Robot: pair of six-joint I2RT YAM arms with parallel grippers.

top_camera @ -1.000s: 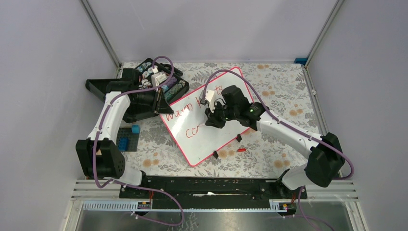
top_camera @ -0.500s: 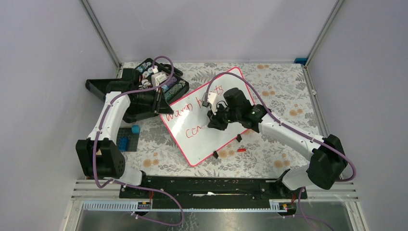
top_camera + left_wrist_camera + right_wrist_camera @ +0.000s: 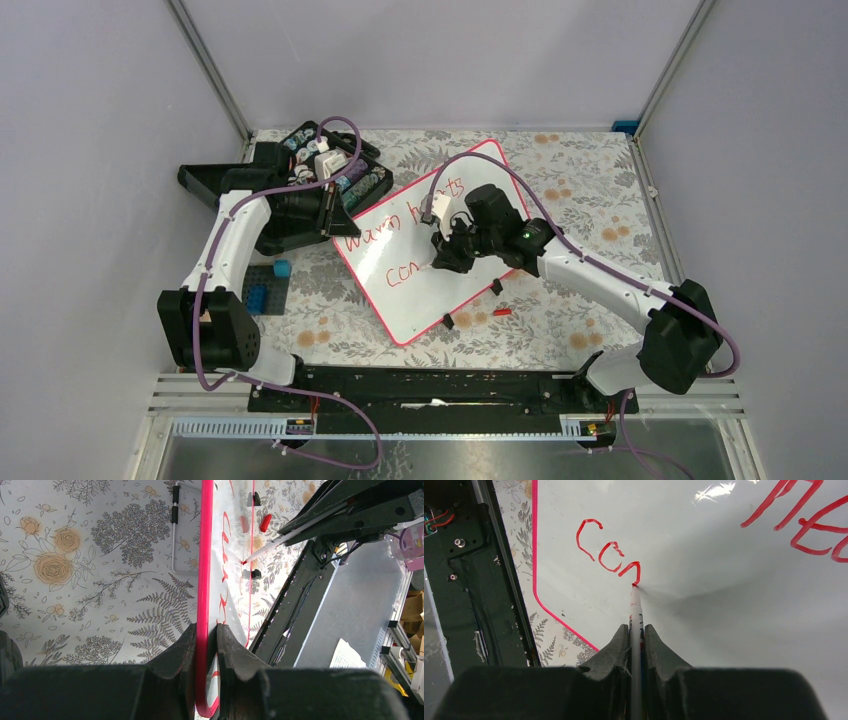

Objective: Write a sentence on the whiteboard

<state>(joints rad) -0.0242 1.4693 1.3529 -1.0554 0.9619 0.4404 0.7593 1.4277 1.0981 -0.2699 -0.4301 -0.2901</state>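
Note:
The whiteboard (image 3: 430,295) lies slanted on the floral table, white with a pink-red rim (image 3: 204,570). Of the sentence (image 3: 385,232), a top line of red words shows, and under it the letters "Con" (image 3: 608,550). My right gripper (image 3: 637,627) is shut on a white marker (image 3: 635,607) whose red tip touches the board at the end of the "n". In the top view this gripper (image 3: 447,257) hovers over the board's middle. My left gripper (image 3: 206,627) is shut on the whiteboard's rim at its left corner (image 3: 337,222).
An open black case (image 3: 330,160) with small items sits behind the left gripper. Blue blocks (image 3: 266,290) lie at the left. A red cap (image 3: 502,312) and two black clips (image 3: 497,287) (image 3: 448,321) sit by the board's near right edge.
The right gripper has barely moved. The lower word has grown by a stroke. The left arm has not moved.

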